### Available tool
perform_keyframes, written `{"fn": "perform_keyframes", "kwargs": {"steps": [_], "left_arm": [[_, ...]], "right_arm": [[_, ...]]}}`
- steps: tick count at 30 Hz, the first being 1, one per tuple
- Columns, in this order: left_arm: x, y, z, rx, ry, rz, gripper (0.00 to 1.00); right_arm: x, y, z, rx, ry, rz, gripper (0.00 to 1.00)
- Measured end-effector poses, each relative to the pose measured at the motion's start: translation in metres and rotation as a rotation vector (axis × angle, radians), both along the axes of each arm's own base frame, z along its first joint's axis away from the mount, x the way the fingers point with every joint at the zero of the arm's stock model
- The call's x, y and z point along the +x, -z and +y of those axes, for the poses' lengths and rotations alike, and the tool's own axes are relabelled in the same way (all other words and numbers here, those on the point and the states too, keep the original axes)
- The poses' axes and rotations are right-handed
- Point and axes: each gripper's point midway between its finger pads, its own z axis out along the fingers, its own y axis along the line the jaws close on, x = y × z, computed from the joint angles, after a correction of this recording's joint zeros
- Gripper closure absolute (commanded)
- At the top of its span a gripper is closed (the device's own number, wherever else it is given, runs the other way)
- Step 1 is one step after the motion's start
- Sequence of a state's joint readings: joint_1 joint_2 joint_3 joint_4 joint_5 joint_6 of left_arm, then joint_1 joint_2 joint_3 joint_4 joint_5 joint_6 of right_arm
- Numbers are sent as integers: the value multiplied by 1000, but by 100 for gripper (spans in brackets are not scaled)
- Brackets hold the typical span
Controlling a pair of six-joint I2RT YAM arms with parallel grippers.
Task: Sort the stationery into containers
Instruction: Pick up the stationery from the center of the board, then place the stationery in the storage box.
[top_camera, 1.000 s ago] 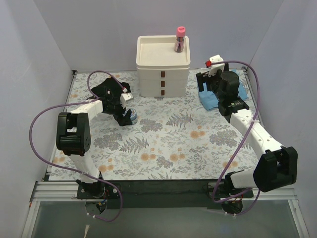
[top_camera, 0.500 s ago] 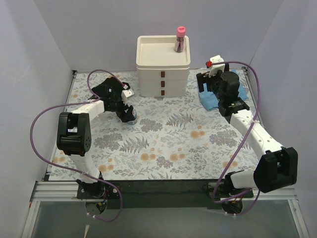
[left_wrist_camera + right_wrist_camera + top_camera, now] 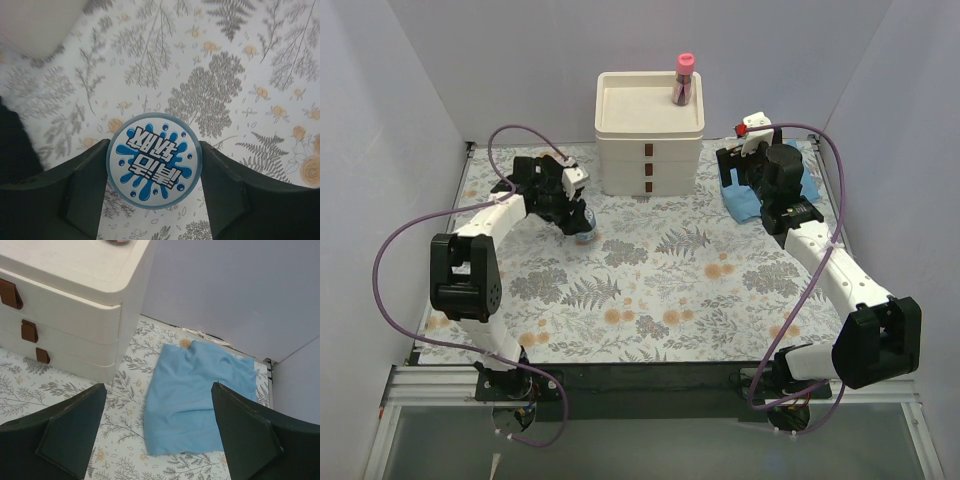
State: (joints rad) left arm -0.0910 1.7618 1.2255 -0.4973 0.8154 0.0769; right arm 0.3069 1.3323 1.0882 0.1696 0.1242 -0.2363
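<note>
The left gripper (image 3: 579, 222) has swung away from the near side and in towards the organiser (image 3: 648, 166) since a second ago, and the blue round tub (image 3: 154, 166) has come along with it. The wrist view shows both fingers pressed against the tub's sides, its splash-printed lid facing the camera. The tub is clear of the floral table cover (image 3: 700, 285). The tub sits just left of the organiser's front, not yet in it.

Over on the other side, the right gripper (image 3: 157, 392) has not budged. Its jaws are spread wide with nothing between them, hanging above the blue cloth (image 3: 197, 385) beside the organiser's right wall. The three brown-handled drawers are all closed. On the tray top, the pink-capped clear tube (image 3: 683, 80) stands in the right rear corner.
</note>
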Motion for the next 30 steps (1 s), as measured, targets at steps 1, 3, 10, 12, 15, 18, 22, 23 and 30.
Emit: {"fn": "perform_keyframes", "kwargs": {"steps": [1,3,10,12,15,18,22,23,30], "left_arm": [[4,-15,-1,-9,-1,-18,100],[20,-58,-6,-41,-3,-87,100],[54,-239,-26,-180,20,-432,100],[53,-280,-36,-219,31,-499,100],[56,-325,-53,-280,50,-578,100],[75,-343,-70,-319,54,-620,100],[106,-323,-91,-337,44,-589,100],[117,-310,-96,-334,34,-569,100],[171,-239,-111,-301,-46,-474,100]], "right_arm": [[0,1,0,-3,0,2,5],[0,1,-1,-6,0,4,5],[-8,-2,-2,-4,-16,-2,6],[-10,-2,-2,-3,-24,-2,6],[-12,4,-1,-4,-34,9,6],[-14,13,-2,-9,-39,31,6],[-16,22,-5,-13,-38,54,6],[-16,24,-5,-13,-38,58,6],[-19,36,-15,-10,-26,86,6]]}}
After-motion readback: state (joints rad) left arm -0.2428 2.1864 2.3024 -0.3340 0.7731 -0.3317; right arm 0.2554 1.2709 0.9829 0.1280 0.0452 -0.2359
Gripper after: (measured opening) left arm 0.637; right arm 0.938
